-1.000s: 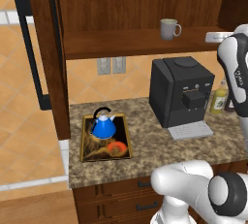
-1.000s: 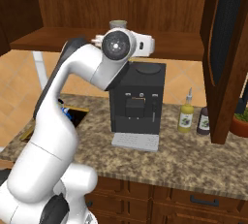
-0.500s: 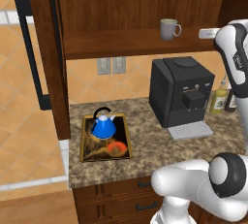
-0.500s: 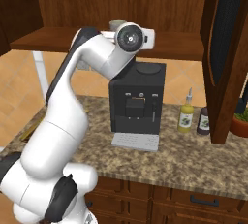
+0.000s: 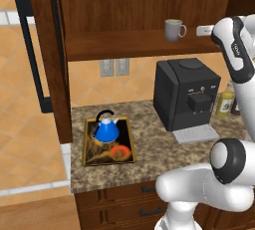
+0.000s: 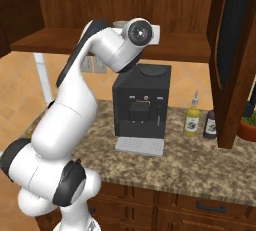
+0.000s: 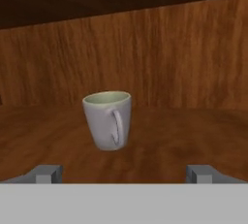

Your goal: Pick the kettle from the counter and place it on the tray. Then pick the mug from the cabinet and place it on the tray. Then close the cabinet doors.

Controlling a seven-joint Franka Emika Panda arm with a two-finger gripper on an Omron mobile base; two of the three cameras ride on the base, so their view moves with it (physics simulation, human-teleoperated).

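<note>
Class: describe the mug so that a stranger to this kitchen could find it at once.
Look at the cabinet above the counter. On its shelf, above the black coffee machine, stands the mug: the shelf's one object, plain grey, with a loop handle.

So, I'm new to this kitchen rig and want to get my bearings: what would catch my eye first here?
The bright blue kettle stands out most, sitting on the gold-rimmed tray at the left end of the granite counter. Next comes the grey mug, alone and upright on the cabinet shelf, with the open gripper pointed at it but not touching. A black coffee machine sits on the counter below the shelf.
</note>
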